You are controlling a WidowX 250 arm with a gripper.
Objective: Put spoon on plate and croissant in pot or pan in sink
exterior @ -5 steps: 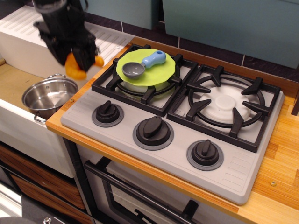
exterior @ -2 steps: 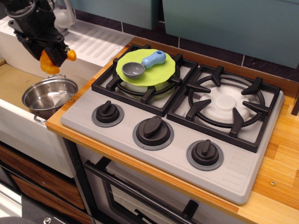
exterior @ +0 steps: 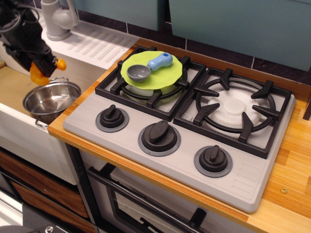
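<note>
- the small shiny stainless-steel pot (exterior: 51, 99) with two loop handles sits at the left of the frame, in the tan basin of the white rectangular sink (exterior: 14, 127); its inside looks empty, only reflections showing.
- just above and left of the pot, the black gripper (exterior: 38, 65) hangs over the basin, its fingers pinched on the glossy orange-yellow plastic croissant (exterior: 39, 75), whose tips poke out on both sides of the jaws.
- the croissant looks light, stiff and slick; a hold across its thick ridged middle, as here, seems safest, since the tapered ends would likely slip.
- it seems to hang slightly left of the pot's mouth, so a release here might clip the rim or miss.
- further right, on the upper-left burner of the grey stove (exterior: 184, 145), lies the round lime-green plastic plate (exterior: 167, 75), carrying the chunky toy spoon (exterior: 149, 66) with grey bowl and light-blue handle; that half of the task looks done.
- the spoon looks light and rigid, lying fully within the plate.
- at the upper left stand the grey tap (exterior: 57, 19) and the ridged white drainboard (exterior: 99, 43).
</note>
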